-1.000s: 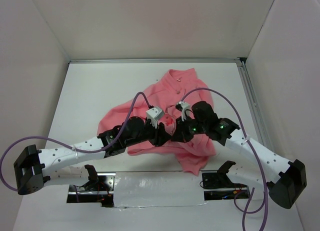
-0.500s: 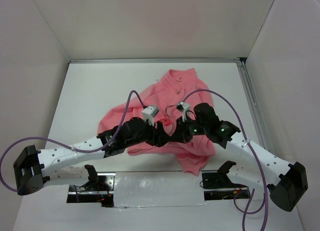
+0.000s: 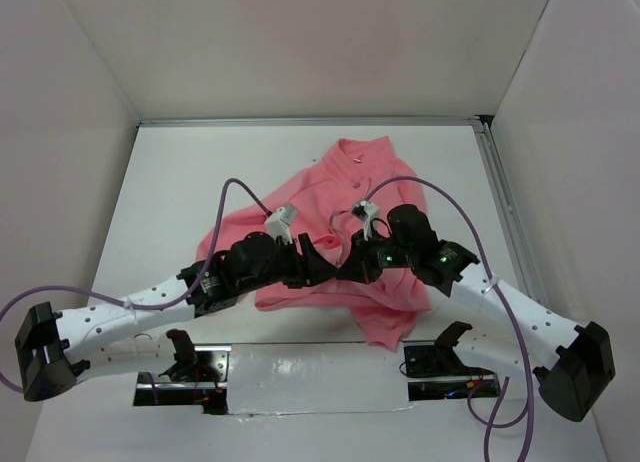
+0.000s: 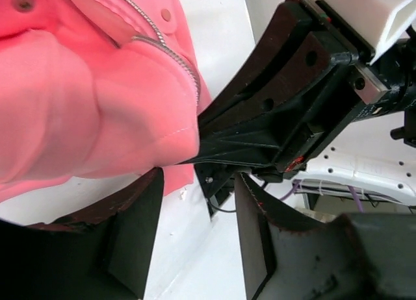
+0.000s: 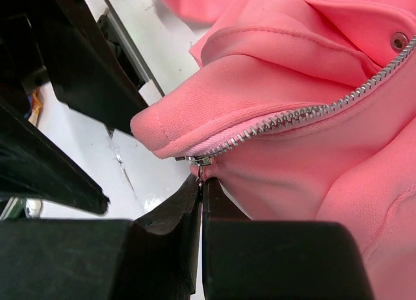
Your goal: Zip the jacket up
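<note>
The salmon-pink jacket lies crumpled mid-table, collar toward the back. Its metal zipper runs up to the right from a slider at the hem corner. My right gripper is shut on the small pull tab hanging under that slider; it sits over the jacket's front hem. My left gripper stands open just left of it, with only white table between its fingers. A fold of jacket bulges just above its left finger, zipper teeth along its edge.
The right gripper's black body fills the space right ahead of my left fingers. A snap button sits beside the zipper. White walls enclose the table; a metal rail runs along its right side.
The left arm has pulled back to the left, and its jaws have opened wider, off the fabric. The right gripper has stayed shut on the pull tab and hardly moved.
</note>
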